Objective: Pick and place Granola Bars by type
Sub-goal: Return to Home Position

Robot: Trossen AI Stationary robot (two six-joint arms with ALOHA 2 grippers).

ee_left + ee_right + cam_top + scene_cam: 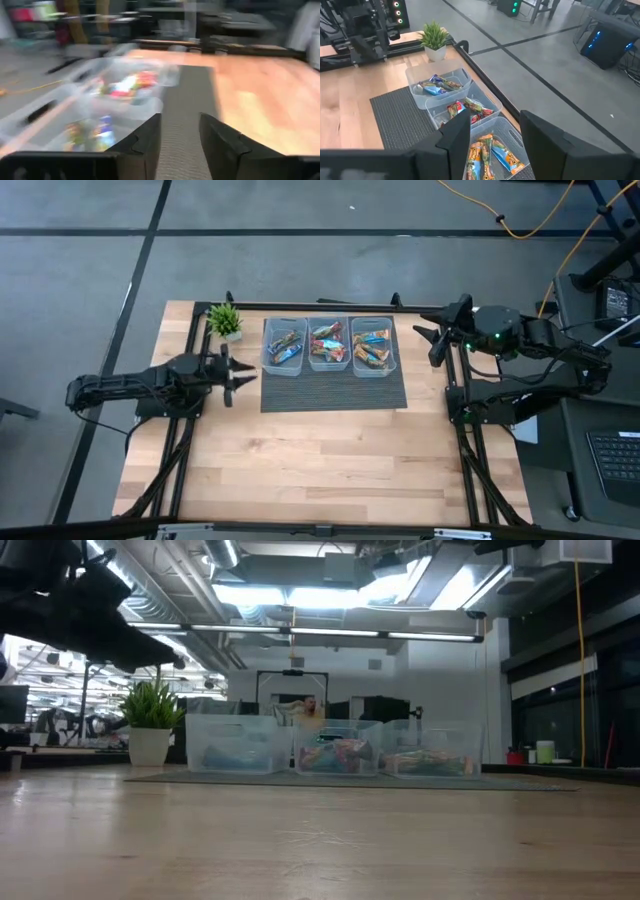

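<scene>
Three bins hold Granola Bars; left gripper is partly shut and right gripper partly open.

Light wooden table carries a dark ribbed mat at its far middle. Three clear plastic bins stand side by side along the mat's far edge, close together. A small green potted plant in a white pot stands just beside the leftmost bin, off the mat. A yellow cable lies on the grey floor beyond the table. A keyboard sits off the table's right side.
</scene>
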